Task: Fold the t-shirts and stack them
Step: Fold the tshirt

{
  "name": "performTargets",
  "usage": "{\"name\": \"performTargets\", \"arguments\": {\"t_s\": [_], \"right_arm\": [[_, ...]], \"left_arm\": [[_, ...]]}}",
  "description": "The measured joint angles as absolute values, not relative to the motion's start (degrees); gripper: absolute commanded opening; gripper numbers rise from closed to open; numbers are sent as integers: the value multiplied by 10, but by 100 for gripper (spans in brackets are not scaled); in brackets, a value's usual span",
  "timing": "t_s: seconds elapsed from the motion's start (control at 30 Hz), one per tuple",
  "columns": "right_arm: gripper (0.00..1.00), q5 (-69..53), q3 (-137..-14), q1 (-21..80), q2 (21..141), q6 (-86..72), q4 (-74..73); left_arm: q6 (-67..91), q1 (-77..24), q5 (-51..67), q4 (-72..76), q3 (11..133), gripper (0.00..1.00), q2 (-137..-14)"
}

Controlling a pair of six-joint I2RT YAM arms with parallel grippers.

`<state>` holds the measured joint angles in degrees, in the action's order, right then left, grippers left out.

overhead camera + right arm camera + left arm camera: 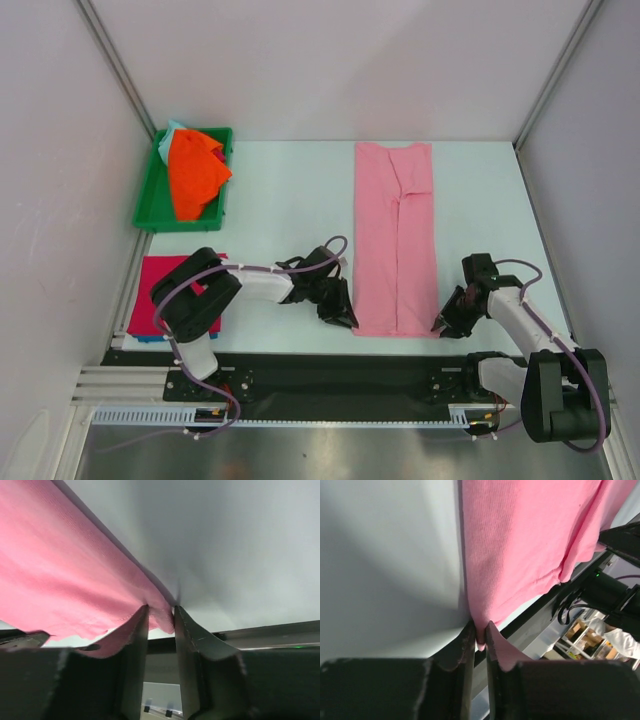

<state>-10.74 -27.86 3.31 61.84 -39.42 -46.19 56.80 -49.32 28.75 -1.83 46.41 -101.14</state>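
Observation:
A light pink t-shirt [395, 240] lies on the table as a long narrow strip running from far to near. My left gripper [347, 322] is at its near left corner. In the left wrist view that gripper [480, 632] is shut on the pink cloth [520, 545], which is pinched between its fingertips. My right gripper [438, 325] is at the near right corner. In the right wrist view it [161, 615] is closed on a bunched fold of the pink hem [65, 580]. A bright orange t-shirt [195, 175] lies crumpled in the tray. A folded magenta-red t-shirt [155, 290] sits at the near left.
The green plastic tray [148, 200] stands at the far left with a pale teal cloth [172, 130] under the orange one. White walls close in both sides and the back. The black rail [330, 375] with the arm bases runs along the near edge.

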Motion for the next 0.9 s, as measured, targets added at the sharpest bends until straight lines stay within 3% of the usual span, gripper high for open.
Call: {"name": "performTargets", "arguments": {"t_s": [0.03,0.1,0.4,0.63,0.9], "right_arm": [[12,-107,-279,33,618,-396,-461],[0,-108,-279,33,618,-401,-461],[0,-123,-342,33,619,-403,-462],[0,-142,-501,19,767,-383,-421],[0,-209,-683,-35,968,-357,-380]], "left_arm": [[567,-493,287,-18,464,13,-1013],[564,-493,287,-20,465,7,-1013],[540,-481,287,-97,565,1,-1014],[540,-399,309,-111,681,1,-1051],[565,-295,353,-100,840,1,-1194]]}}
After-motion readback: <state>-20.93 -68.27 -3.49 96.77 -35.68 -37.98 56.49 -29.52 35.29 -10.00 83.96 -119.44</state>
